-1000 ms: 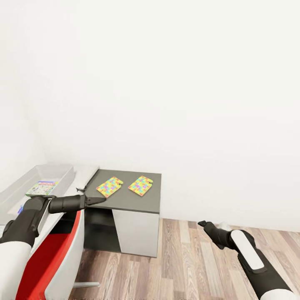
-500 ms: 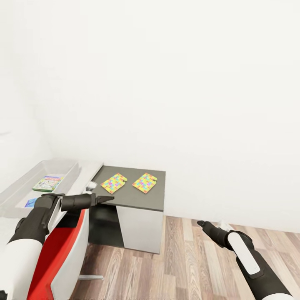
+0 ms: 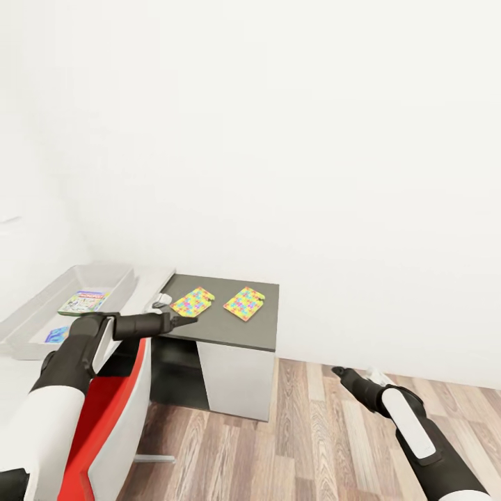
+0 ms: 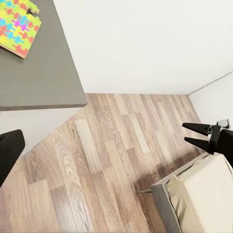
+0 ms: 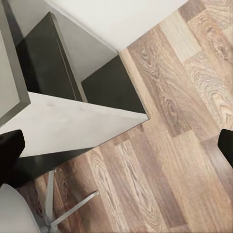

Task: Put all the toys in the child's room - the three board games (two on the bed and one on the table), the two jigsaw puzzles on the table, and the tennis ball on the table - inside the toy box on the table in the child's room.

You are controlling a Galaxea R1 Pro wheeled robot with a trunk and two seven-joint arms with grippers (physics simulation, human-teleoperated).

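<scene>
Black and empty, the right gripper (image 3: 339,372) hangs low over the wood floor (image 3: 313,445), fingers parted — free for a pick. Further off, the left gripper (image 3: 186,321), fingers parted around nothing, noses toward two jigsaw puzzles (image 3: 193,302) on the dark cabinet (image 3: 268,327) — beyond, the toy box (image 3: 28,342) already holds two board games (image 3: 85,302).

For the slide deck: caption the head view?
Two jigsaw puzzles on the dark cabinet; left gripper near.

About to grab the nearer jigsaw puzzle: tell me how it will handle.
The nearer jigsaw puzzle lies thin and flat on the dark cabinet top, so pinching it may need an edge. Probably light, likely to slide if pushed. Its interlocking pieces might flex or separate.
</scene>
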